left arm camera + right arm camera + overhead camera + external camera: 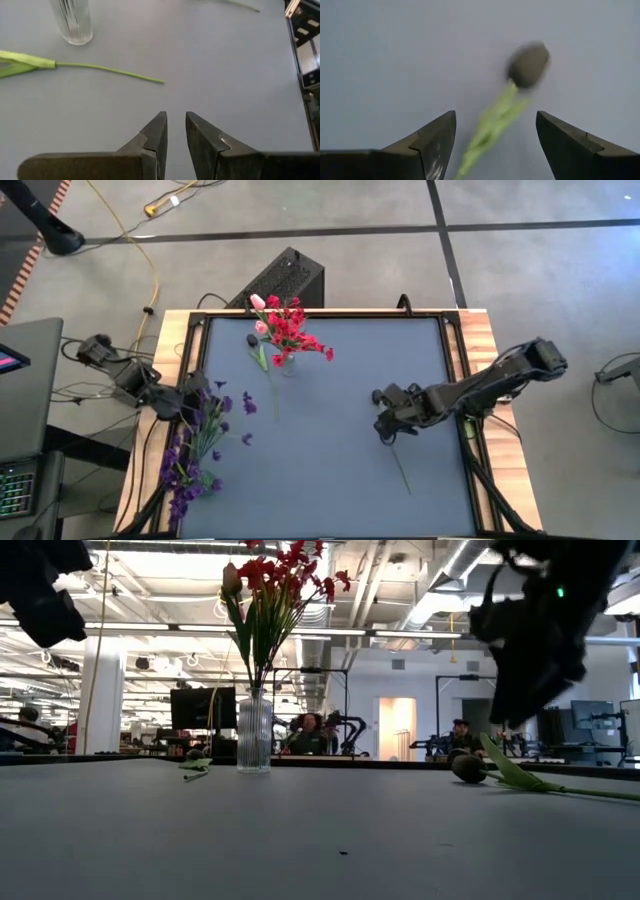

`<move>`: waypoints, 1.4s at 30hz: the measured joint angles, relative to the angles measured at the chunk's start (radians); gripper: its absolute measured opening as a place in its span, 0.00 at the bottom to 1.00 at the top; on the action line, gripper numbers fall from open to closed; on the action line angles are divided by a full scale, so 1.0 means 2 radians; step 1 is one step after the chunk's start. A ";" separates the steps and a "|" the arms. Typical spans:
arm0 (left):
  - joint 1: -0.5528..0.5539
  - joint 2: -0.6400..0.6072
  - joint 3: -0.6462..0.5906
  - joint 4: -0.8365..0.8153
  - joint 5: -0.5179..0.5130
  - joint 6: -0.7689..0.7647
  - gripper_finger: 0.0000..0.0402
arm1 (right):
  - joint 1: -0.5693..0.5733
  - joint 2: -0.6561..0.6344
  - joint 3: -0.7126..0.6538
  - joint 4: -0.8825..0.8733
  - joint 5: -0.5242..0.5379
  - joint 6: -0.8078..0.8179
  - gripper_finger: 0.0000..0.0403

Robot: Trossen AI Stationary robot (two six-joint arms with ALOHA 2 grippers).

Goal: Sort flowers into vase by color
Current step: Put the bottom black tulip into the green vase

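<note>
Above the table, in the high view, we take the glass vase [288, 365] as our landmark: it stands near the far edge holding red blossoms [292, 328] and 2 pink buds. Another tulip [262, 352] lies flat just beside the vase. Purple flowers [196, 450] lie well to the vase's left and nearer the front, where the left gripper [195, 390] waits. The right gripper [385, 420] hangs well to the vase's right, over the head end of a dark-budded tulip [400, 465], whose stem runs away from the vase toward the front edge.

From table height, in the low view, the vase [254, 735] stands upright, and the dark bud [467, 767] rests on the mat to its right, beneath the right arm.

In the left wrist view, the left gripper [175, 131] shows its fingers nearly pressed together, holding nothing, with the vase base [73, 21] and a loose green stem [107, 71] ahead.

In the right wrist view, the right gripper [495, 131] is spread wide; the stem [487, 134] runs between its fingers, not yet pinched, with the bud [528, 64] beyond. We judge the right arm nearer, needing a straight descent to close across the stem.
</note>
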 joint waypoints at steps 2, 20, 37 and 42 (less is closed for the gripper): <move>0.009 0.000 0.000 -0.003 0.016 0.000 0.14 | -0.002 0.012 -0.009 0.001 -0.008 0.018 0.75; 0.021 0.000 0.000 -0.005 0.040 0.002 0.14 | 0.101 0.159 -0.007 0.039 -0.019 0.159 0.75; 0.020 0.000 0.000 -0.006 0.055 -0.004 0.14 | 0.164 0.186 0.068 -0.020 -0.006 0.209 0.15; 0.020 0.000 0.000 -0.006 0.054 -0.004 0.14 | 0.159 0.185 0.090 -0.026 0.049 0.182 0.06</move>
